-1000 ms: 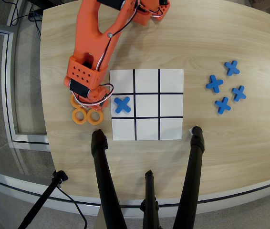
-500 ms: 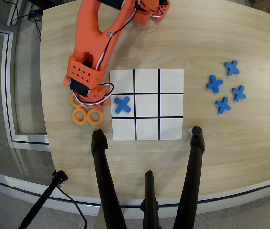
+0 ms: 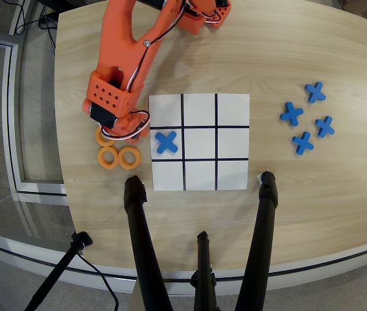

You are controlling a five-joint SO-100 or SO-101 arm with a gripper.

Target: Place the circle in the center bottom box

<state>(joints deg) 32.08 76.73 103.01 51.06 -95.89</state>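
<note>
1. Three black tripod legs (image 3: 143, 246) are standing at the near, bottom edge of the overhead view, rising over the wooden counter (image 3: 313, 201).
2. A white grid sheet (image 3: 200, 142) is lying flat on the counter, its black lines making nine squares.
3. One blue cross (image 3: 166, 142) is sitting in the left square of the middle row; the other squares are showing bare.
4. The left square of the top row (image 3: 200, 109), the one nearest the orange arm (image 3: 122, 58), is lying bare.
5. Left of the sheet, two orange rings (image 3: 119, 157) are lying side by side, touching, and a third ring (image 3: 103, 136) is peeking out just above them, partly under the arm's head.
6. Four more blue crosses (image 3: 307, 120) are lying clustered at the right, well apart from the sheet.
7. The arm is reaching down from the top edge, bending over the rings; its pincer (image 3: 115, 128) is pointing down at the third ring, and I cannot tell whether it is open or closed.
</note>
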